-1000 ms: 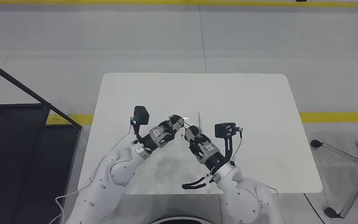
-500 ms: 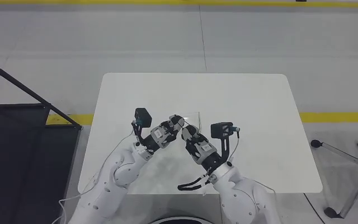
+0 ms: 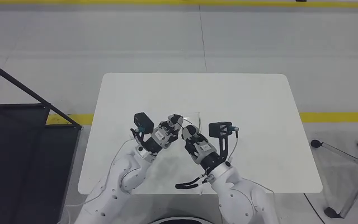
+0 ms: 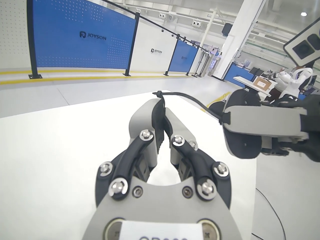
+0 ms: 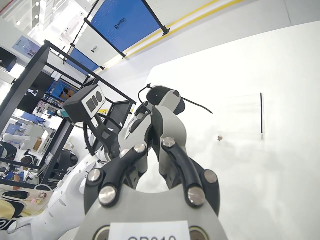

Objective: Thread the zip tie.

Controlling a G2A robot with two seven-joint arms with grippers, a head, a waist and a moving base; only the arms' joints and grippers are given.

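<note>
Looking down from above, a white table (image 3: pixel 251 112) filled the middle of the frame, and the robot's two arms met just left of centre, in the lower half of the tabletop. The left gripper (image 4: pixel 161 108) had its two fingers pressed fully together, pinching a thin black zip tie (image 4: pixel 190 99) near its head, which poked out just past the fingertips. From there the strap arched through the air, clear of the table, across to the right gripper (image 5: pixel 153 118). That gripper's fingers were likewise closed tight, clamped on the strap farther along. The two sets of fingertips sat very near each other, angled inward, with the tie between them. A loose end of the strap stuck out beyond the left gripper, over the tabletop. A clear, square bag or sheet with a dark strip along one edge lay flat on the table near the grippers, touching neither. A small pale scrap (image 5: pixel 220 138) lay on the table beside it.
</note>
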